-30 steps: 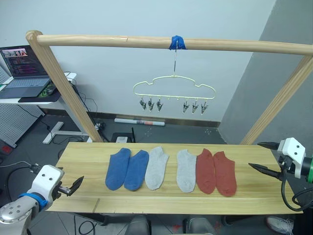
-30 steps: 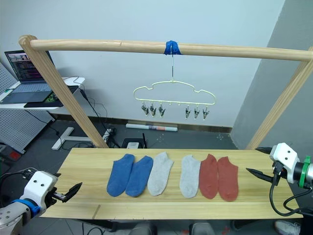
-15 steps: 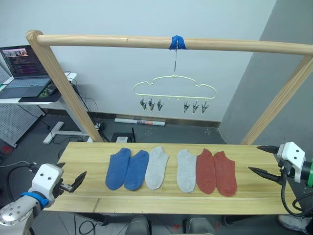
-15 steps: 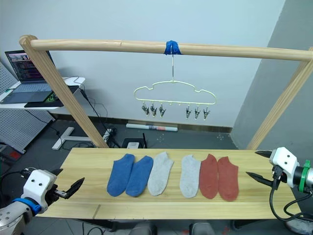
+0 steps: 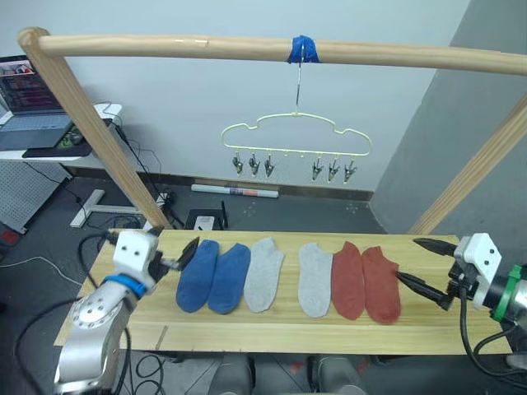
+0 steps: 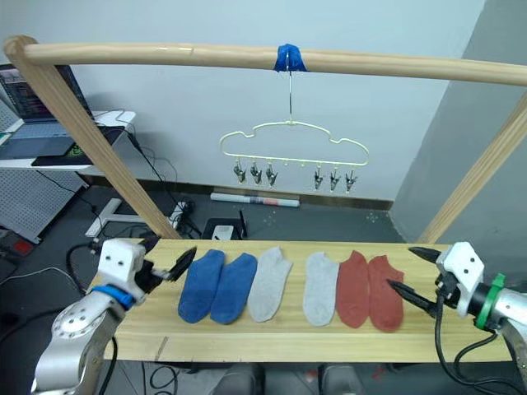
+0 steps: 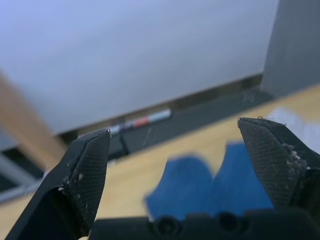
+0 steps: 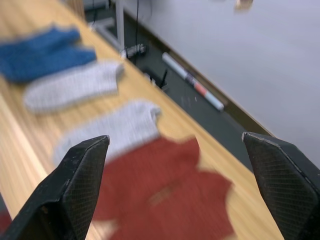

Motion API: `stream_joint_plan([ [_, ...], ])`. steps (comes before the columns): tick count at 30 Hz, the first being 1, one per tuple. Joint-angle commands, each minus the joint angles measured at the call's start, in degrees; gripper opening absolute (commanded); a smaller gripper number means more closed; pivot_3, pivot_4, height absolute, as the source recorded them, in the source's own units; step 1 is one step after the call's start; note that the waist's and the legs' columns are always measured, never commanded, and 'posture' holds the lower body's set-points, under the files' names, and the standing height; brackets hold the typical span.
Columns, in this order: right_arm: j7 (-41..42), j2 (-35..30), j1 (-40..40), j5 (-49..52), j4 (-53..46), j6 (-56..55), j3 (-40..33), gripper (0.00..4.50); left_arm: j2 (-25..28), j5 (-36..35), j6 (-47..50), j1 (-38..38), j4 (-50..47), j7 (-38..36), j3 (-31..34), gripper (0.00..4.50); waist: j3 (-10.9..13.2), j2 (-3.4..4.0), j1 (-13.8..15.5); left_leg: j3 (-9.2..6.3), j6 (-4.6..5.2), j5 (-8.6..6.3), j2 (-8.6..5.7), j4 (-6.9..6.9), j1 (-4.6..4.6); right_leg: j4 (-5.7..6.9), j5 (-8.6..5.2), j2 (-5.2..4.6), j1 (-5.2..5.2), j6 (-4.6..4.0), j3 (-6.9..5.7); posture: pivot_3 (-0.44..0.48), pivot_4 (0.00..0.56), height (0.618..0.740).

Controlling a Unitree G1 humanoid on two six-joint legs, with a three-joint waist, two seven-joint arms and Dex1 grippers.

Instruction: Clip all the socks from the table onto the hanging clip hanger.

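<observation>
— Blue, light grey and rust-red fabric ankle socks all lie on the light wooden plank table; what has changed?

— We record both arms closing in: left gripper beside the blue pair, right gripper beside the red, both spread and empty. Pale yellow wire clip hanger carries nothing; no sock yet lifted.

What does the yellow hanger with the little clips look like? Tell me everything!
The clip hanger is thin, pale yellow wire with a wavy top outline. Its metal hook goes up to a blue tape wrap on the wooden pole. Six small metal clips hang from its bottom bar, three on each side with a gap between. All of them are empty. It hangs level above the table, away from the socks and both grippers.
</observation>
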Motion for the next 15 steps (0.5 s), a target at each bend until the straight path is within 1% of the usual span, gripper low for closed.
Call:
stream_joint_plan([
  [1,-5.59,1.34,-4.07,1.97,-6.66,4.60,1.01,4.48,-1.39,-1.12,0.94,-4.24,-0.80,1.96,-0.49,4.50,0.65,-0.04,-0.77,-0.01,0.00,0.00,-0.01,0.00,-0.02,-0.01,0.06,0.00,0.00,0.10,0.00,-0.143,0.248,0.740],
  [3,-7.46,2.03,-6.77,2.07,-8.35,6.31,2.20,4.48,-2.03,-1.61,1.75,-6.69,-0.27,2.05,-1.14,4.50,1.61,-0.18,-1.16,-0.01,0.00,0.00,-0.02,0.02,-0.07,-0.04,0.08,0.00,-0.04,0.16,0.01,-0.149,0.259,0.740],
  [5,-8.55,2.55,-9.40,2.54,-8.82,7.98,2.97,4.48,-2.62,-1.68,2.02,-8.97,0.69,2.01,-1.56,4.50,1.97,-0.18,-1.33,-0.03,0.01,0.01,-0.03,0.06,-0.29,-0.03,0.13,0.01,-0.24,0.22,0.01,-0.154,0.266,0.740],
  [7,-8.85,2.95,-12.43,2.56,-8.77,8.39,4.51,4.48,-3.76,-1.86,1.80,-12.75,3.27,2.36,-1.94,4.50,2.67,-0.31,-1.46,-0.05,0.01,0.01,-0.05,0.06,-0.34,-0.04,0.13,0.00,-0.27,0.23,-0.01,-0.164,0.278,0.740],
  [11,-9.46,3.74,-14.39,3.19,-9.67,9.35,5.84,4.48,-5.62,-1.91,0.57,-17.47,7.28,2.49,-1.95,4.50,3.50,-0.37,-1.69,-0.14,0.01,0.01,-0.08,0.05,-0.54,-0.04,0.16,-0.01,-0.44,0.20,-0.08,-0.184,0.291,0.740],
  [15,-9.58,4.20,-13.72,3.27,-11.28,9.95,5.94,4.50,-7.03,-1.51,-0.98,-20.35,10.08,1.65,-2.98,3.69,4.08,-0.51,-2.17,-0.11,0.01,0.01,-0.12,0.03,-0.73,-0.03,0.25,-0.08,-0.61,0.07,-0.07,-0.203,0.299,0.740],
])
